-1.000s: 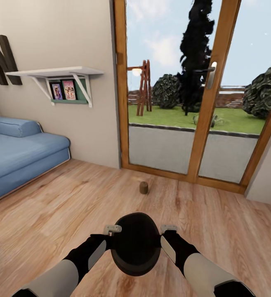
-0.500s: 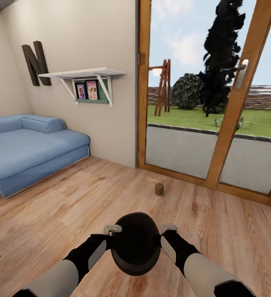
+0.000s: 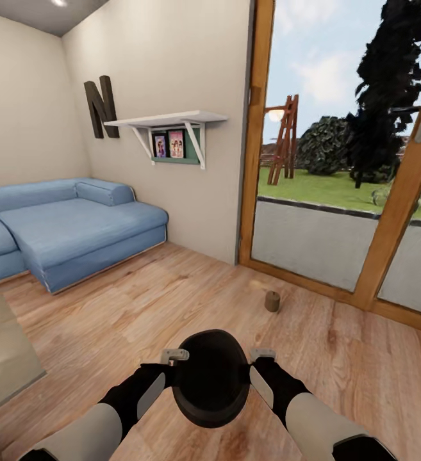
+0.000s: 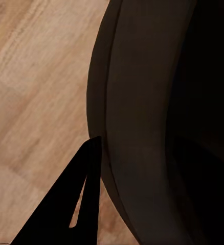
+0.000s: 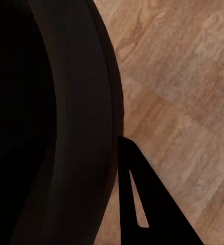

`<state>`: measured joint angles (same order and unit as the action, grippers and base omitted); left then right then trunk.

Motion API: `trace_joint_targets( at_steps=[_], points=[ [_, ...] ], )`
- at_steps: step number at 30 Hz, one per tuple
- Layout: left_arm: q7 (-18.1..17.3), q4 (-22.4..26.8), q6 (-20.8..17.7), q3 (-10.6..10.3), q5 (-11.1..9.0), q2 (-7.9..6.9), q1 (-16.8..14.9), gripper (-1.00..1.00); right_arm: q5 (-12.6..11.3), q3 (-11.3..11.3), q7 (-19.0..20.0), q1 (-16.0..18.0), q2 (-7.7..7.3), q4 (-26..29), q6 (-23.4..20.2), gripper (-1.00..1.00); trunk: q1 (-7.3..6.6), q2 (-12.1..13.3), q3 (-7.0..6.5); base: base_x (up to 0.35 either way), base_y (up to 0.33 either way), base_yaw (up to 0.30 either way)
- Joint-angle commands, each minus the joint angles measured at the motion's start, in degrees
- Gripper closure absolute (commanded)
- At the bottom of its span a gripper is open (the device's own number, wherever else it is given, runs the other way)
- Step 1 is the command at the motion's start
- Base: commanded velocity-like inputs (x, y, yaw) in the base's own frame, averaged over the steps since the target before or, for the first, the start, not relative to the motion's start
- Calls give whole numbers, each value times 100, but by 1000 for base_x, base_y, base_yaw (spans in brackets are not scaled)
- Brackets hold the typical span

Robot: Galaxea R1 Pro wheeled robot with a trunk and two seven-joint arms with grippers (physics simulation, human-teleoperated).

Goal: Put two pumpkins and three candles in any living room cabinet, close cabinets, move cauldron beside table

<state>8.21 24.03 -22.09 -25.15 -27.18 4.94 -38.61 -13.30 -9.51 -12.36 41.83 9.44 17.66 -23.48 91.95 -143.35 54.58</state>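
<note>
The round black wide-mouthed cauldron (image 3: pixel 211 378) is seen held above the wooden plank floor (image 3: pixel 140 301), pressed between the two arms. The left gripper (image 3: pixel 173 356) is set against the cauldron's left side and the right gripper (image 3: pixel 262 354) against its right side. In the left wrist view one dark finger (image 4: pixel 73 204) lies against the bulging wall of the cauldron (image 4: pixel 142 122); in the right wrist view one finger (image 5: pixel 142 199) lies likewise beside the pot (image 5: pixel 56 122). The two claws together hold the cauldron up.

A short stubby brownish-grey candle (image 3: pixel 272 301) stands upright on the floor near the wood-framed glass patio door (image 3: pixel 377 243), well apart from the cauldron. A corner of the glossy grey glass-topped table (image 3: pixel 2 352) is visible at the left edge. A blue fabric sofa (image 3: pixel 63 224) stands along the beige wall, beneath a white bracket shelf (image 3: pixel 168 120) and a dark letter N (image 3: pixel 101 107).
</note>
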Motion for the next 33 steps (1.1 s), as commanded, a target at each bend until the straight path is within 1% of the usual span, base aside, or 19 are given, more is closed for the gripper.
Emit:
trace_joint_targets(
  at_steps=[1,5,15,24,33],
  points=[
    [129,-10,-32,63,63,-2,-6,100,-138,-58,-29,1,31,295,116,100,-4,-1,-17,0,0,289],
    [129,-21,-32,63,63,-2,-6,100,-137,-59,-29,1,31,298,116,100,-14,4,-106,0,0,289],
    [132,-13,-32,63,63,-2,-6,100,-130,-61,-23,1,34,299,116,100,-14,4,-106,-7,0,289],
    [129,-13,-32,69,63,-2,-6,100,-129,-68,-24,1,39,299,116,100,-14,4,-106,-201,30,290],
    [129,-13,-32,63,63,-2,-6,100,-129,-68,-21,1,40,297,115,100,-14,4,-106,-31,19,290]
  ],
)
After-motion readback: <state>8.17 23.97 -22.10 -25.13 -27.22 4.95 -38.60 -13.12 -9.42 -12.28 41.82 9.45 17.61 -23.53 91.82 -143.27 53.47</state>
